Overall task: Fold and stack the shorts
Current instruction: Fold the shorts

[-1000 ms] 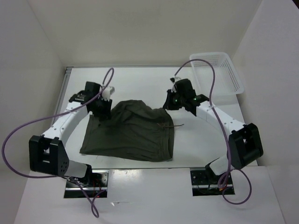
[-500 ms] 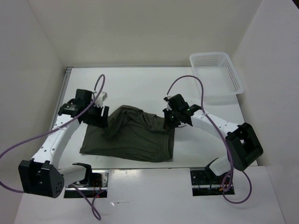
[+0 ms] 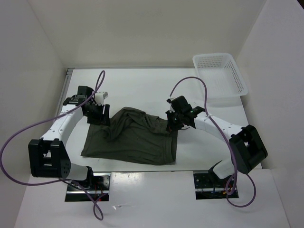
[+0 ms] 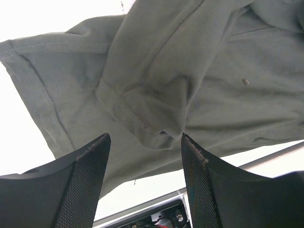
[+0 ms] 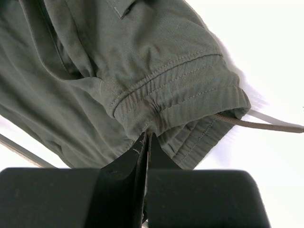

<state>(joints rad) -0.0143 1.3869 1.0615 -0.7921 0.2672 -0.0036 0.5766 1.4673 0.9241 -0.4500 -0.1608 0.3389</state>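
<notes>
I see the shorts [image 3: 135,140] lying mid-table, nearer the front edge, far part bunched w/ a fold flopped over. My R gripper [image 5: 145,138] is pinched tight on the waistband [image 5: 190,102], drawstring [image 5: 266,126] trailing out. L gripper [image 4: 145,142] hangs over the folded hem, jaws apart. Basket [image 3: 221,76] sits in far-right corner.

The shorts [image 3: 133,137] lie mid-desk [image 3: 142,85], slightly toward 6 o'clock, with the basket [image 3: 212,55] well apart at the desk's 2 o'clock corner, the left hand [image 3: 102,118] over their 10 o'clock edge and the right hand [image 3: 172,124] at their 2 o'clock corner.
</notes>
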